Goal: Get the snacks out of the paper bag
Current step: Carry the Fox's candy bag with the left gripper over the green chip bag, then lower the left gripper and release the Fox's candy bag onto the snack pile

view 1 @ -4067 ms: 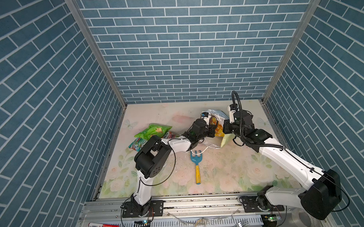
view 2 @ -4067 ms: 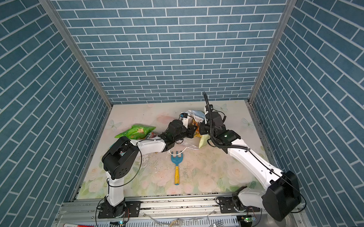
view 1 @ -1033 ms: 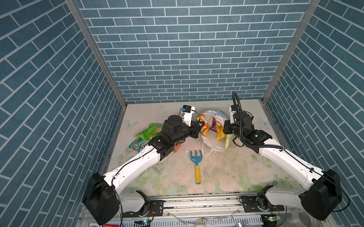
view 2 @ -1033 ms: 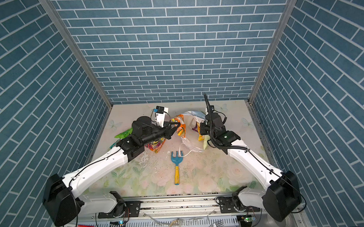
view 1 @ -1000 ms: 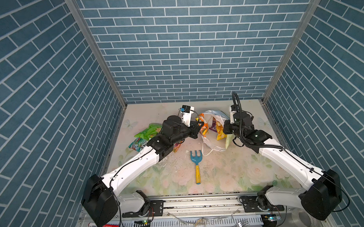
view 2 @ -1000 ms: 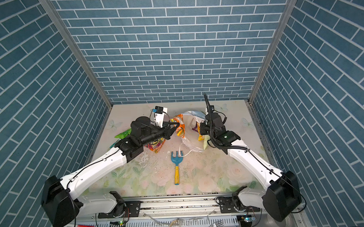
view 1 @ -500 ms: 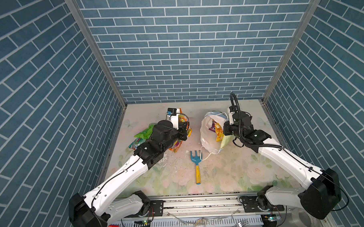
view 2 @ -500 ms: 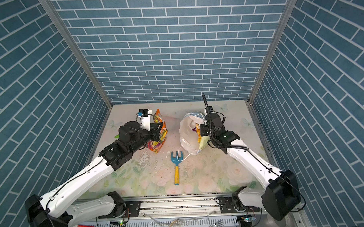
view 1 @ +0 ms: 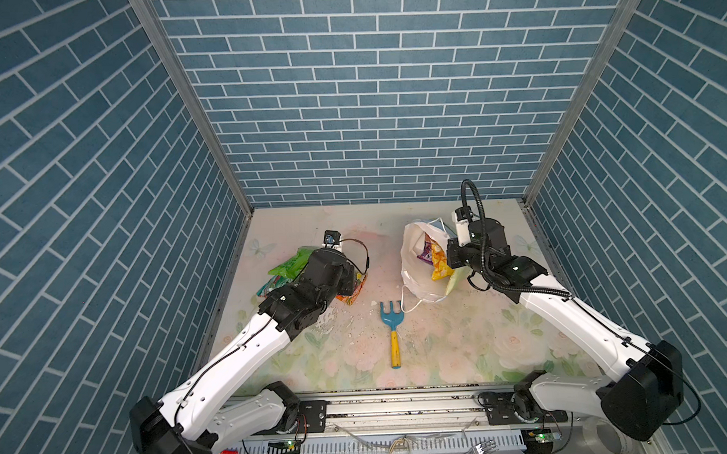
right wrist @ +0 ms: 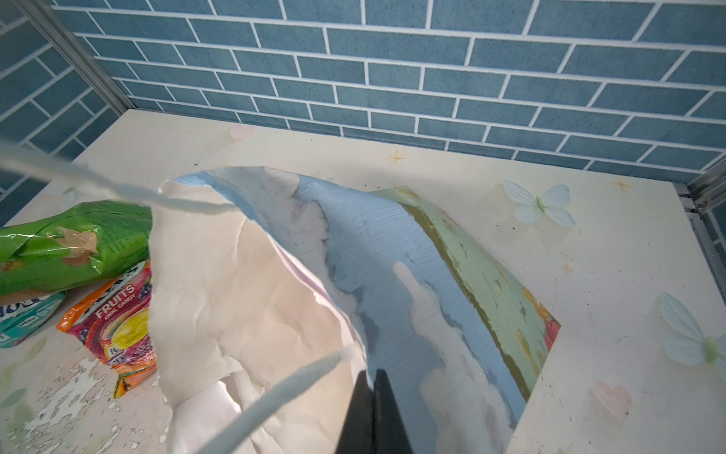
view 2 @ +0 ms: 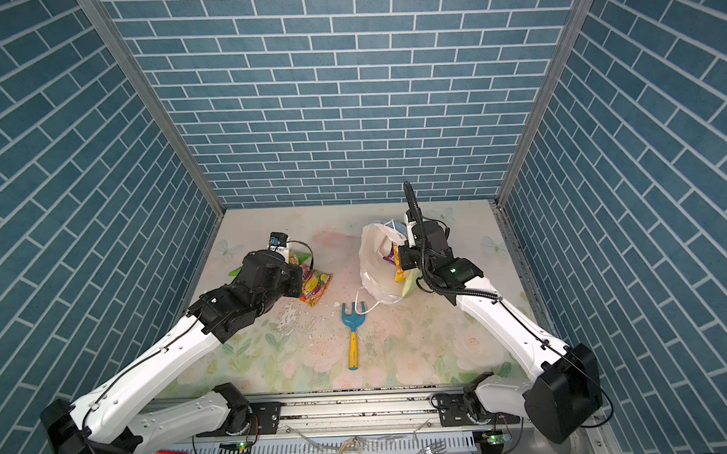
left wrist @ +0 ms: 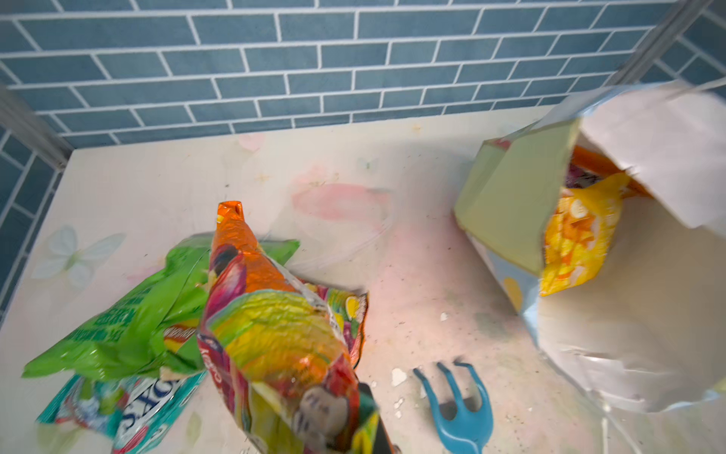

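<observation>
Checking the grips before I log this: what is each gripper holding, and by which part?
Left gripper pinches the fruit packet by one end; right gripper pinches the bag by its wall at the mouth rim.

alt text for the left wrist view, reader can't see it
The left claw grips an orange-red fruit-print packet close to a green packet and a teal-white packet. Nearby is the open paper bag with a yellow packet inside, and a blue rake.
</observation>
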Motion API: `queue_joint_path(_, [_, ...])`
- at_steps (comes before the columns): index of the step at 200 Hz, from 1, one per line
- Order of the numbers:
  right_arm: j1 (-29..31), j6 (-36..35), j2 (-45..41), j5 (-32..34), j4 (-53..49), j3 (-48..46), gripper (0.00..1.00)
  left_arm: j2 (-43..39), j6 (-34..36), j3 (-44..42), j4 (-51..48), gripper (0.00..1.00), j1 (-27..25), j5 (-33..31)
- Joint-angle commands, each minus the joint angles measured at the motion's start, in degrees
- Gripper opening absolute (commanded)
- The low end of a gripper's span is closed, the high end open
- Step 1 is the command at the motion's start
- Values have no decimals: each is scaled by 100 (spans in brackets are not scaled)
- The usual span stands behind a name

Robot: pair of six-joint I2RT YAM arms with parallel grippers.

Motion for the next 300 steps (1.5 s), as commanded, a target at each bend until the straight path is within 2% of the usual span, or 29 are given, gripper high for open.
queue_joint_path(1, [-8, -138, -241, -172, -13, -39, 0, -230, -332, -302, -383, 0, 215, -242])
queue_joint_path(24, [-8, 7, -307, -222, 134, -232, 0, -219, -532, -550, -503, 0, 461, -307])
queue_joint_path(70, [-2, 160, -477, -223, 296, -525, 0, 15, -501, -897, -251, 0, 964, -177])
queue_joint_path(145, [-8, 358, -771, -79, 351, -848, 0, 883, -495, -1009, 391, 0, 967, 25])
queue_joint_path(235, [-8, 587, -898, -103, 465, -1110, 0, 1455, -623, -956, 988, 0, 969, 282])
queue_joint_path(300, [-8, 429, -922, -44, 457, -1151, 0, 1780, -571, -832, 1270, 0, 977, 189])
